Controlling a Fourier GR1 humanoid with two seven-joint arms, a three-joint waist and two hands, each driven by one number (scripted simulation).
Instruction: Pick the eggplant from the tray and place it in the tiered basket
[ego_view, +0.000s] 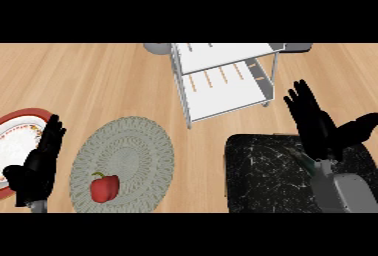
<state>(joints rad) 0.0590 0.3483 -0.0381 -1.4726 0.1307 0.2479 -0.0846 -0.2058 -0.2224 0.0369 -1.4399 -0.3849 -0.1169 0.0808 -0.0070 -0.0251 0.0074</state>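
The black marbled tray (258, 175) lies at the lower right of the wooden counter. My right hand (319, 131) hovers over its far right part, open, fingers straight and pointing away, thumb spread to the right. Part of the eggplant shows just left of the right wrist; the hand and forearm hide part of the tray. The white tiered basket (221, 100) stands at the top middle, just beyond and left of the right hand's fingertips, with nothing on the shelves that show. My left hand (38, 167) rests open at the left edge, holding nothing.
A red bell pepper (105, 188) lies on a round grey woven mat (129, 150) at the lower left of centre. A red-rimmed patterned plate (18, 131) sits at the far left, partly under the left hand. Bare wood lies between mat, tray and basket.
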